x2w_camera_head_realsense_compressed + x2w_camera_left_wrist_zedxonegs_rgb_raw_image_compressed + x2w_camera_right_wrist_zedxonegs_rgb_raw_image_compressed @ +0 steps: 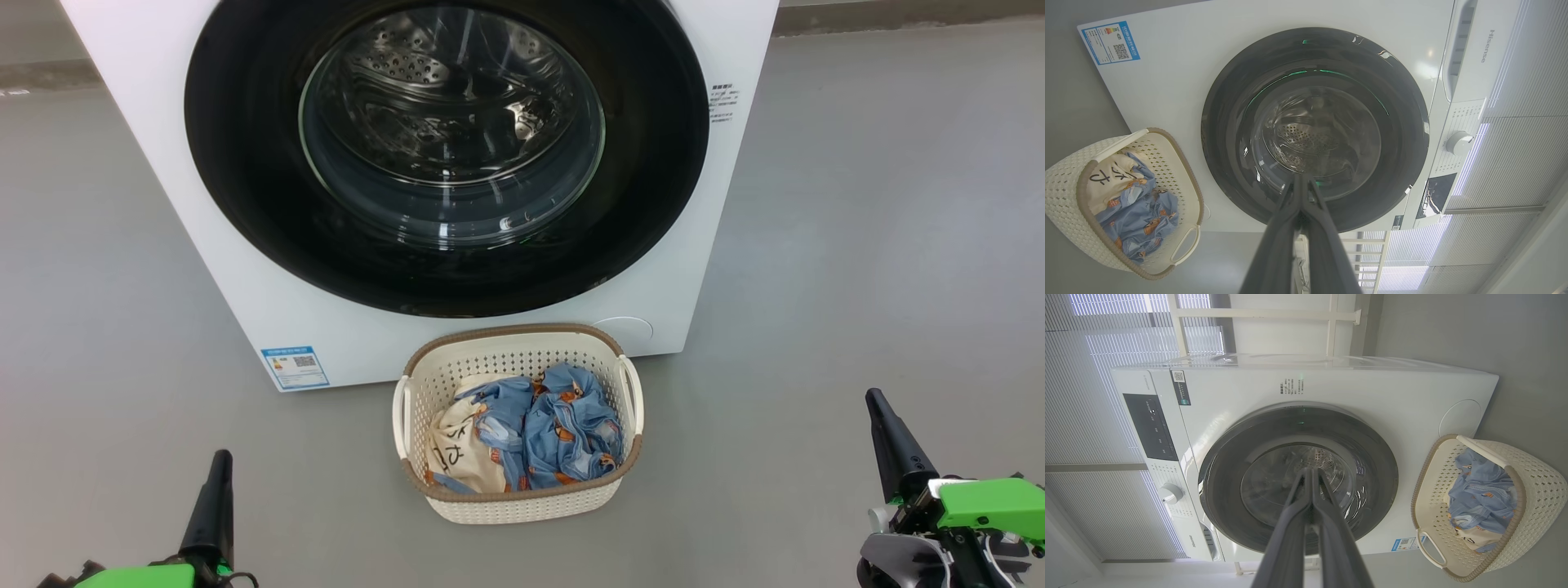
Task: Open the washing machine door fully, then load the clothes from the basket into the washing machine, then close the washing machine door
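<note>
Left gripper (pixel 219 469) and right gripper (pixel 882 412) are hovering pinched together, empty; the shut washing machine door (pixel 245 163) is looking rigid, glossy-slick, probably best pulled at its rim edge.

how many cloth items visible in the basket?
2: a blue printed fabric filling the middle and right of the basket, and a cream lettered cloth at its left. More may lie hidden beneath.

Grey floor, bright blinds behind.
I see a smooth grey floor (pixel 882 245) running back to a darker strip (pixel 898 16) at its far edge; in my wrist views, pale slatted blinds (pixel 1090 416) glow with daylight beside a white frame (pixel 1265 312).
</note>
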Motion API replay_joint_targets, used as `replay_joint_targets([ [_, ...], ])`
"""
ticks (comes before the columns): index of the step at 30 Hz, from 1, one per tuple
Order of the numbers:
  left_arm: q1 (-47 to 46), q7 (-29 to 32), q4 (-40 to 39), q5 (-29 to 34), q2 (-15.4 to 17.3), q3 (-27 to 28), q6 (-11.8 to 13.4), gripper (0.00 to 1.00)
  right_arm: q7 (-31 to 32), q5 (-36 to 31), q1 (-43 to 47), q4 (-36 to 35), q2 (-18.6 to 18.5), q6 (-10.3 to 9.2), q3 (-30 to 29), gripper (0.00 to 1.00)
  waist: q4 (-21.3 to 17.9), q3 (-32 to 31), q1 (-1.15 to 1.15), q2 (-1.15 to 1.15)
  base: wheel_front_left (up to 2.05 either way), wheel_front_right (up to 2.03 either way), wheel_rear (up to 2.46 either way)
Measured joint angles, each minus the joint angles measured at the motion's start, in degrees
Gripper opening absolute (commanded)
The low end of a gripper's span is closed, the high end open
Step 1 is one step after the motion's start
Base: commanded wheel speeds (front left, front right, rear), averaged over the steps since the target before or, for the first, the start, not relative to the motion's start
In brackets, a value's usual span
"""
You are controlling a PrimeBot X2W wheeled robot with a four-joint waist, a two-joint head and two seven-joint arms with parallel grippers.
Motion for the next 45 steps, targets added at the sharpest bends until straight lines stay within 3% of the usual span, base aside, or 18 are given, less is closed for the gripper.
replay_joint_targets([
  [45,0.0,0.0,0.0,0.0,0.0,0.0,0.0,0.0,0.0,0.0,0.0,0.0,0.0,0.0,0.0,0.0,0.0,0.0,0.0,0.0,0.0,0.0,0.0],
])
